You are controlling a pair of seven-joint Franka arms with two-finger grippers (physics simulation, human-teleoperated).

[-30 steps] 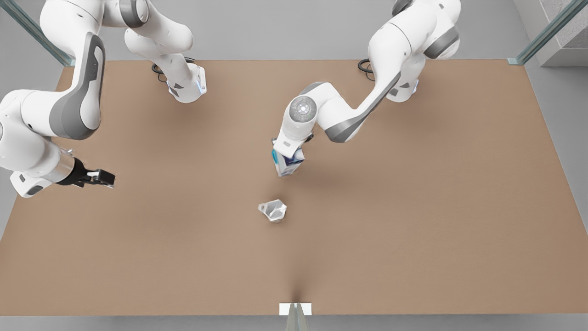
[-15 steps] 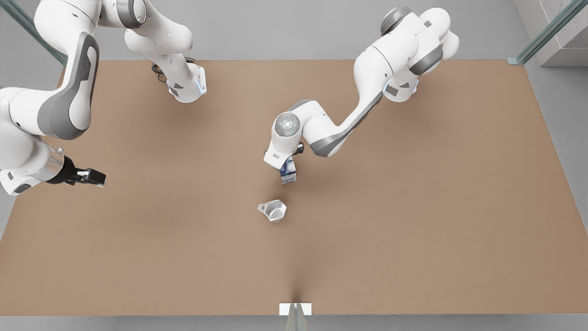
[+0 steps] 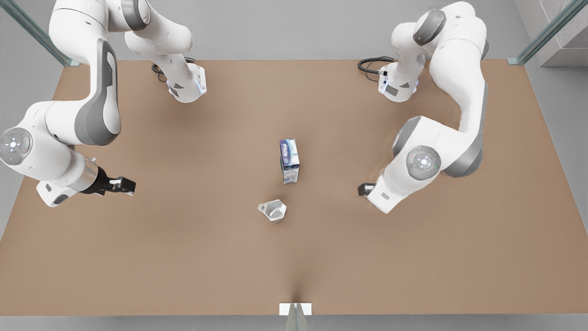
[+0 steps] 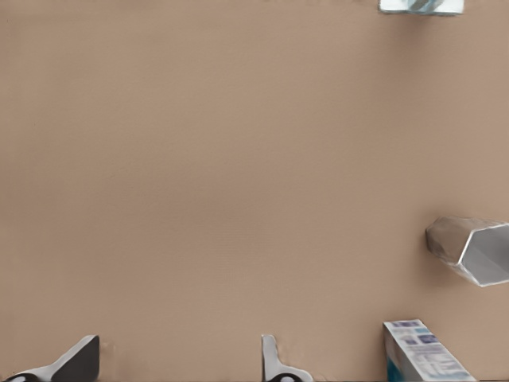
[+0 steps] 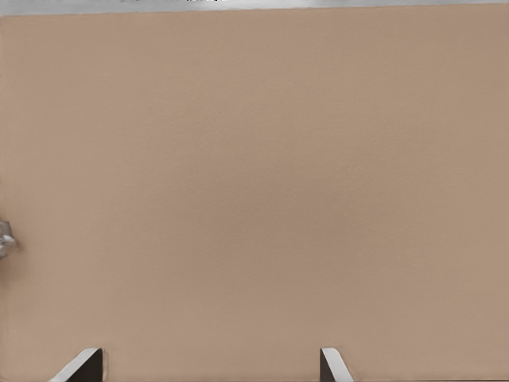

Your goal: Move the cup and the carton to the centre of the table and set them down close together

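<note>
The carton (image 3: 289, 161), printed white, blue and teal, stands upright near the middle of the table (image 3: 413, 257) with nothing holding it. The silvery faceted cup (image 3: 273, 210) rests just in front of it, a short gap apart, and stands upright. My left gripper (image 3: 365, 189) is at the front view's right of the carton, well clear of it, mostly hidden under its wrist. In the right wrist view the right gripper (image 5: 208, 368) is open over bare table. My right gripper (image 3: 121, 185) hovers open far off at the front view's left. The left gripper (image 4: 176, 366) faces the cup (image 4: 469, 251) and carton (image 4: 425, 362).
Both arm bases (image 3: 186, 87) (image 3: 397, 87) are bolted along the far edge of the table, with black cables beside them. A small white bracket (image 3: 295, 309) sits at the middle of the near edge. Glass posts stand at the far corners.
The left gripper let go of the carton and drew back to the front view's right. The carton now stands upright on the table. The right gripper shifted slightly toward the centre.
</note>
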